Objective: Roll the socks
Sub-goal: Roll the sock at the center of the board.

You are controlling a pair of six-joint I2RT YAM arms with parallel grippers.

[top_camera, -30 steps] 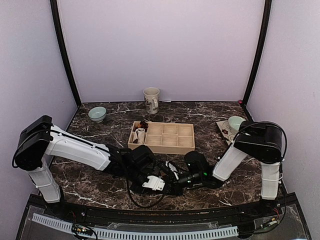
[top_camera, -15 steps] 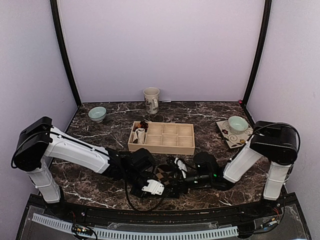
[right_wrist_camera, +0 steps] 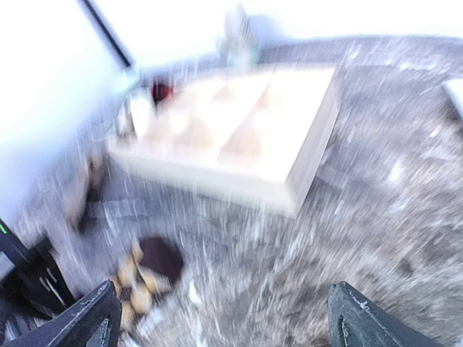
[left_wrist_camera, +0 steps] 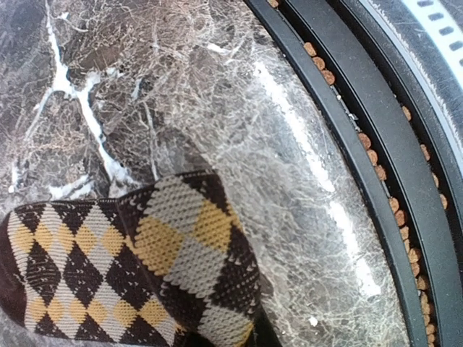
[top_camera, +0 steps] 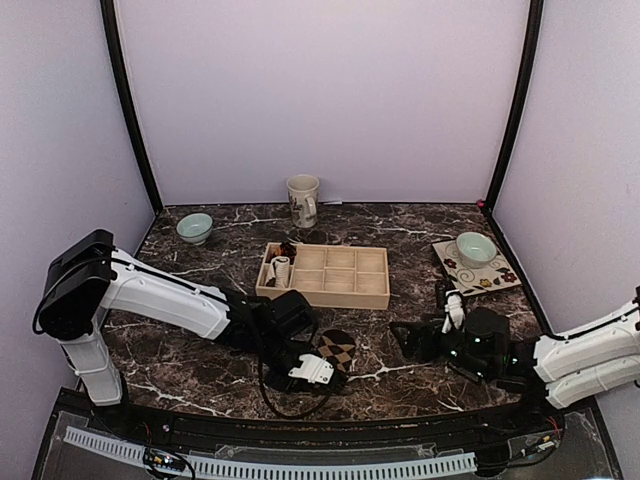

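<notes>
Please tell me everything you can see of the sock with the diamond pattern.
The argyle sock is knitted fabric, dark brown with cream-grey and yellow diamonds. One band of it folds over the rest; it is not rolled tight. It lies on the marble table, in front of the wooden tray, near the front edge.

Your left arm (top_camera: 165,297) wears white rounded shells between a boxy black shoulder and a black wrist, where a thin black cable (top_camera: 272,398) loops beside a white block (top_camera: 312,369). Your right arm (top_camera: 590,352) shows white links, a black wrist and dark, pointed fingers (right_wrist_camera: 94,322).
</notes>
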